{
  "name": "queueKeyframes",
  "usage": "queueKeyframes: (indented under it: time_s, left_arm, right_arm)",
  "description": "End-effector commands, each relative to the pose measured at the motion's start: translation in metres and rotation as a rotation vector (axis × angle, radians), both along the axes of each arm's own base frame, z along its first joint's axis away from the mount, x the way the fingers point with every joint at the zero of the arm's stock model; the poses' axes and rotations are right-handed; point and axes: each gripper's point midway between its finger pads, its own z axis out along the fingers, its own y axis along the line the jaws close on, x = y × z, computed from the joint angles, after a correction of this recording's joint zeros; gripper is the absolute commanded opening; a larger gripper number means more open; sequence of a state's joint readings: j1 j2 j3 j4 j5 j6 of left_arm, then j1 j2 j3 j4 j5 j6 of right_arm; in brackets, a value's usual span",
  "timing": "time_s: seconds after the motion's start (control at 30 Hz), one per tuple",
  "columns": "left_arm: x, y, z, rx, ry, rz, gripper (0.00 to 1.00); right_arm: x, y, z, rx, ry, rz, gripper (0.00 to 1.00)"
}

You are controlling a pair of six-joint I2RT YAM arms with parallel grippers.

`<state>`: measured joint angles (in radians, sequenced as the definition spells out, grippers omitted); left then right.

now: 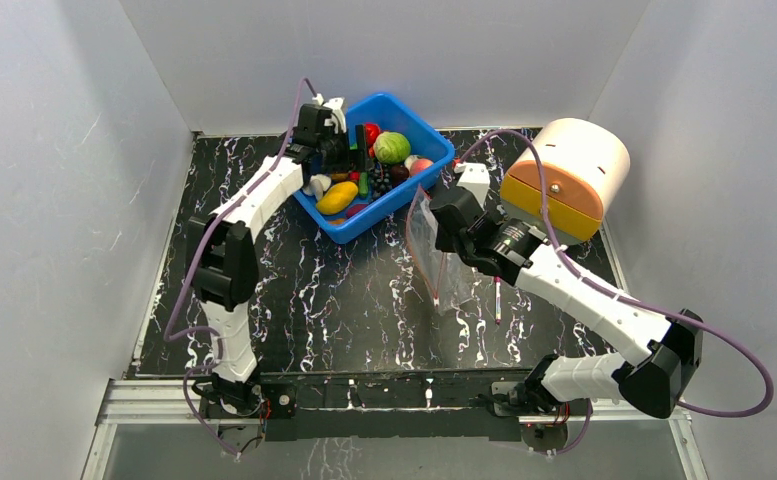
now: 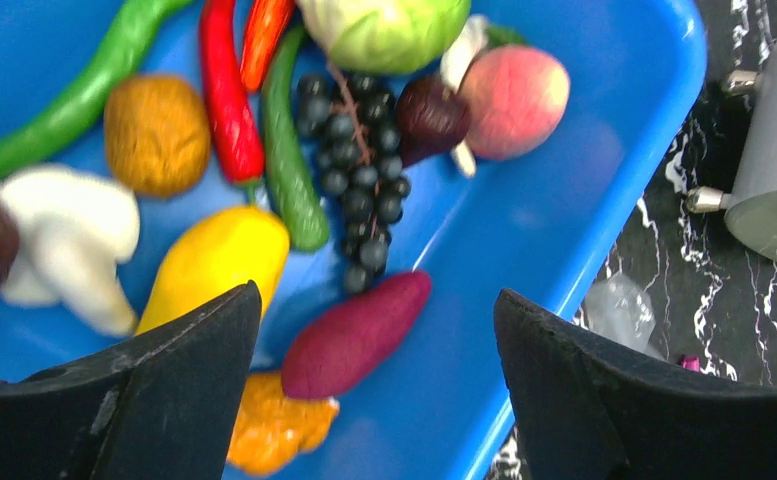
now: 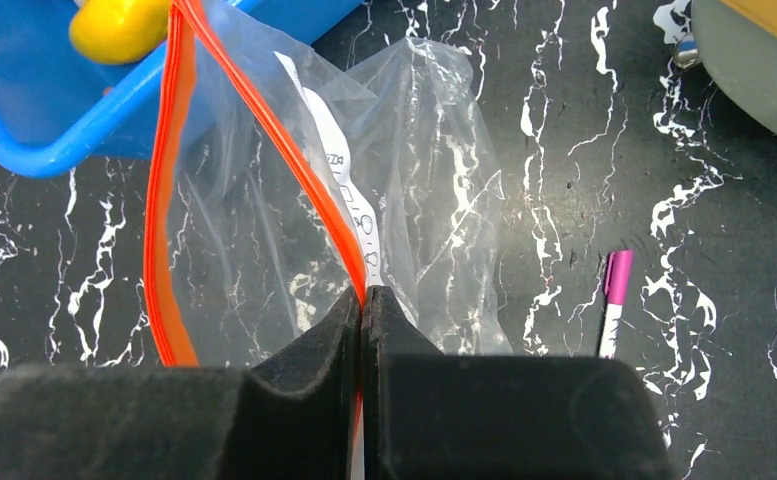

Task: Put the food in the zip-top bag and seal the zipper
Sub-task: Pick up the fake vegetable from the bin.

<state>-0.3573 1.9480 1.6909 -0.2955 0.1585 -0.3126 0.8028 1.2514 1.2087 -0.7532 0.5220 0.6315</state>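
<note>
The right claw (image 3: 364,296) is clenched on the thin red-orange zipper strip (image 3: 264,120) of the clear crinkly plastic zip-top bag (image 3: 444,180). The bag's mouth gapes just beside the blue plastic tub (image 2: 604,190) on the black marbled surface (image 3: 564,150). The left claw (image 2: 376,300), released wide, hovers over the colourful toy food (image 2: 214,255) lying in that tub.

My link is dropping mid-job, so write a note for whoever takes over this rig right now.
Grippers: left gripper, jaws open and empty, above the food in the tub; right gripper shut on the zipper, holding the bag open beside the tub.
Done: bag gripped, mouth open; no food visible inside.
Left: pick food, load the bag, seal the zipper.
</note>
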Motion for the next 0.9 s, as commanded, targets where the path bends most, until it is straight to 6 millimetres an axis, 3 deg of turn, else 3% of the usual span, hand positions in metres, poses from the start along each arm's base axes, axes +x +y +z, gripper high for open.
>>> queueKeyframes:
  time_s: [0.0,0.33,0.87]
  left_arm:
    - [0.039,-0.02,0.039,-0.045,-0.176,-0.059,0.86]
    - [0.081,-0.048,0.016,-0.127,-0.196,-0.081,0.86]
    - [0.147,-0.072,-0.024,-0.157,-0.301,-0.078,0.96]
  right_arm:
    - [0.008,0.009,0.009,0.063,-0.047,0.008,0.0]
    - [0.003,0.015,0.024,0.129,-0.069,0.058,0.0]
    - [0.007,0.015,0.036,0.114,-0.079,0.082,0.0]
